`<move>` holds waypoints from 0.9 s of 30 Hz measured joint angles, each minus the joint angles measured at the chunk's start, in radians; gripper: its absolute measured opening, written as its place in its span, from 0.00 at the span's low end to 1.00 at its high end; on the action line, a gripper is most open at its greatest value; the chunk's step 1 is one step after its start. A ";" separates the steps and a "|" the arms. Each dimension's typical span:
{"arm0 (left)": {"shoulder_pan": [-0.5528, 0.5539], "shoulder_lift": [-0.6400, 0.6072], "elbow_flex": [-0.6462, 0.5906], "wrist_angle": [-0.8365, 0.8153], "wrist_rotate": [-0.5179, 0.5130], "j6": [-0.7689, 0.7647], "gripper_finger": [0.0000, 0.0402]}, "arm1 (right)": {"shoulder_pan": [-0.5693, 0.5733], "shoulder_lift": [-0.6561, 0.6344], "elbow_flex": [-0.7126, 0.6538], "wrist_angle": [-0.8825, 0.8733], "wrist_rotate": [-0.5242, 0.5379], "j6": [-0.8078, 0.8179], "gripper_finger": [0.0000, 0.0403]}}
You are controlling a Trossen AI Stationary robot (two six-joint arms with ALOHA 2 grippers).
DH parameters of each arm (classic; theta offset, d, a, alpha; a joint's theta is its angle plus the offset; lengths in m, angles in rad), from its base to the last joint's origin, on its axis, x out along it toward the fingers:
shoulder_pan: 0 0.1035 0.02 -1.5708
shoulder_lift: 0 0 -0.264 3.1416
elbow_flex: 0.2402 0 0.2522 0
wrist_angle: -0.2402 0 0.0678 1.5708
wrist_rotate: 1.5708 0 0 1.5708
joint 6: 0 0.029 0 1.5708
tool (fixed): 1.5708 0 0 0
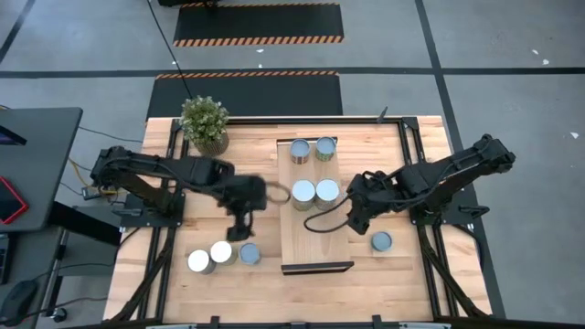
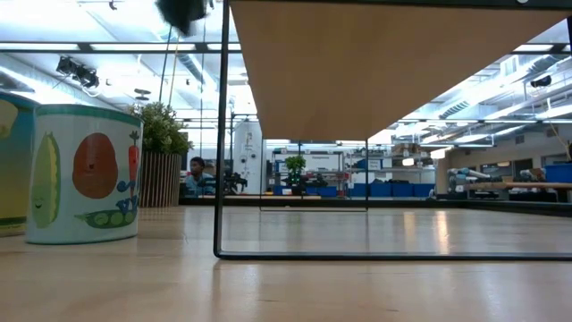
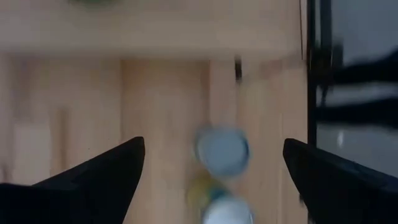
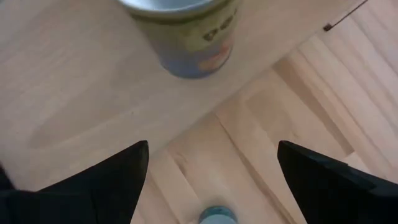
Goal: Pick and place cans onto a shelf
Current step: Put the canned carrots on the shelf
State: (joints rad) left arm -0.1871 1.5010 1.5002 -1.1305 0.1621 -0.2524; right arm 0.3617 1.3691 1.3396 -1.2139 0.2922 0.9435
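Note:
The raised light-wood shelf (image 1: 315, 228) holds two cans at its far end (image 1: 300, 151) and two at its middle (image 1: 315, 192). Three cans stand upright on the table near the front left (image 1: 221, 254), and one stands to the right of the shelf (image 1: 382, 241). My left gripper (image 1: 239, 227) is open and empty above the table, just beyond the grey-blue can (image 3: 222, 151) of the left group. My right gripper (image 1: 352, 219) is open and empty at the shelf's right edge, beside a shelf can (image 4: 186, 31).
A potted green plant (image 1: 204, 123) stands at the table's far left. In the low view, the shelf's thin dark frame leg (image 2: 220, 134) stands on the table, with a vegetable-labelled can (image 2: 82, 174) to its left. A dark desk (image 1: 37, 164) stands left of the table.

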 joint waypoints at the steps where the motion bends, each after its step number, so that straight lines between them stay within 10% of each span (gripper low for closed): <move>1: -0.023 0.002 -0.001 -0.047 -0.001 -0.005 0.96 | 0.010 -0.009 0.000 -0.007 0.007 0.013 0.90; 27: -0.471 -0.129 -0.460 0.073 -0.195 -0.526 0.96 | 0.071 -0.084 0.000 0.070 0.127 0.042 0.90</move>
State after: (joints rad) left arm -0.6577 1.3721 1.0397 -1.0570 -0.0325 -0.7780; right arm 0.4328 1.2849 1.3399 -1.1442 0.4190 0.9856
